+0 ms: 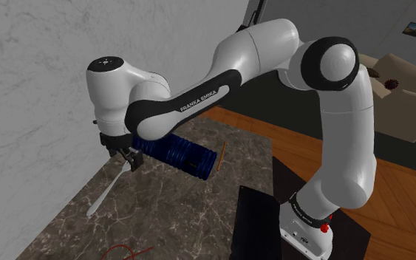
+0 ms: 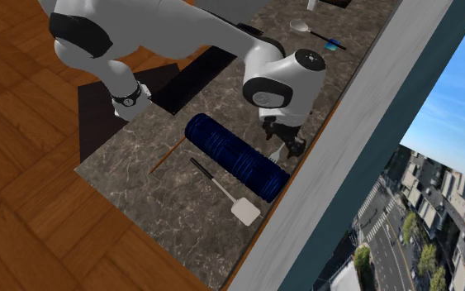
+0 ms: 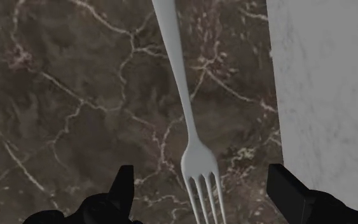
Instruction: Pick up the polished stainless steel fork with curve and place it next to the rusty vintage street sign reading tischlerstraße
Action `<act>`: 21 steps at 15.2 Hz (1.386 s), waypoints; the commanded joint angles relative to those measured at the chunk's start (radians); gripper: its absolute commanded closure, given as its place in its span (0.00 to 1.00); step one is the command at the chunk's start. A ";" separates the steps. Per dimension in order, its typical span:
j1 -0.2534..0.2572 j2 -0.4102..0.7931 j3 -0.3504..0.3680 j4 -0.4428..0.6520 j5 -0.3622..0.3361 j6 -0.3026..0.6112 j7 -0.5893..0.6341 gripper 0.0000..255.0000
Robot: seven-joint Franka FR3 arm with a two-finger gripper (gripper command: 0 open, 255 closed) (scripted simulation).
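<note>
While jaws stand apart | fork (image 3: 198, 159) lies between, untouched | marbled counter (image 3: 75, 95)

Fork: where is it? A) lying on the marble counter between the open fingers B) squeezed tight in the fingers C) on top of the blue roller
A: the fork lies on the marble counter between the gripper's spread fingers, which do not touch it.
</note>
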 commanded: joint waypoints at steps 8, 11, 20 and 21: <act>0.022 0.053 -0.037 -0.003 -0.040 0.051 0.026 0.00; 0.022 0.053 -0.037 -0.003 -0.040 0.051 0.026 0.00; 0.024 0.055 -0.037 -0.001 -0.041 0.050 0.026 1.00; 0.024 0.056 -0.038 0.000 -0.041 0.050 0.026 1.00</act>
